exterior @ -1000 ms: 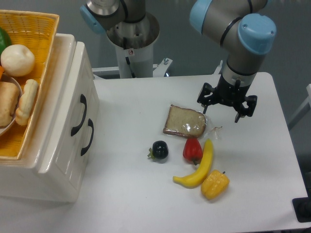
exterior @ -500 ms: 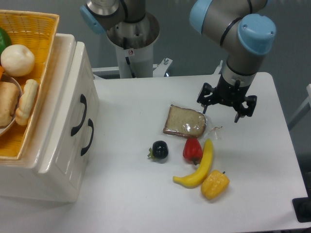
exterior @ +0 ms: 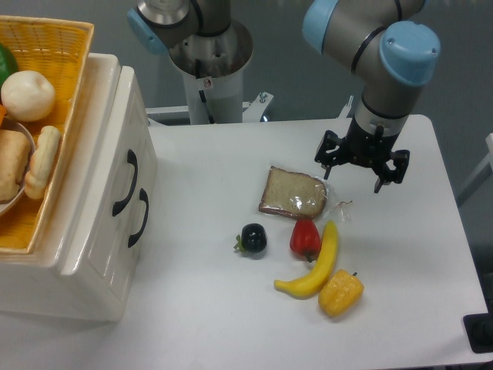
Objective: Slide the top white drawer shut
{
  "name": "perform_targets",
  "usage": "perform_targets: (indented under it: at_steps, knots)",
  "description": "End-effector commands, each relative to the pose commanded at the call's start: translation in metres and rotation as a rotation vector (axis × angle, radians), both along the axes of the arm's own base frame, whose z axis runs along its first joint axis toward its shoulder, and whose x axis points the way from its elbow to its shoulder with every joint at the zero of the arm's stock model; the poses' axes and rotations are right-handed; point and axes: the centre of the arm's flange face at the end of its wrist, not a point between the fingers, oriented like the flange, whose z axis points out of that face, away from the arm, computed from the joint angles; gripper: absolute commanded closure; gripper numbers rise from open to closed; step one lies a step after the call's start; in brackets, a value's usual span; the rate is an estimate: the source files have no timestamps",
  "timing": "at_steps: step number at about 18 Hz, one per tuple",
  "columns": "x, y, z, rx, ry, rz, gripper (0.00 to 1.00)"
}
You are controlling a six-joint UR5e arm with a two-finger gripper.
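Observation:
The white cabinet [exterior: 92,262] stands at the table's left edge with two black handles on its front. The top white drawer [exterior: 114,171] carries the upper handle [exterior: 125,183]. Its front looks about level with the lower drawer front [exterior: 123,250], and I cannot make out a gap. My gripper [exterior: 361,171] hangs open and empty over the table's right half, just right of the bread slice [exterior: 293,193] and far from the cabinet.
A yellow basket [exterior: 54,92] with bread rolls and vegetables sits on top of the cabinet. Mid-table lie a dark round fruit [exterior: 253,237], a red pepper [exterior: 305,238], a banana [exterior: 314,266] and a yellow pepper [exterior: 340,292]. The arm's base [exterior: 208,69] stands at the back.
The arm and gripper have shifted a few pixels up and to the right. The drawer and the food items have not moved.

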Motion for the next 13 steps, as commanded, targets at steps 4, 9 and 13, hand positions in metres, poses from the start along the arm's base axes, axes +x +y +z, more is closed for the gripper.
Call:
perform_targets:
  at_steps: [4, 9, 13]
  knots:
    - [-0.010, -0.014, -0.002, 0.000, -0.003, 0.024, 0.00]
    - [-0.011, -0.019, 0.001, -0.031, 0.016, 0.033, 0.00]
    - [-0.011, -0.020, 0.002, -0.047, 0.022, 0.035, 0.00]
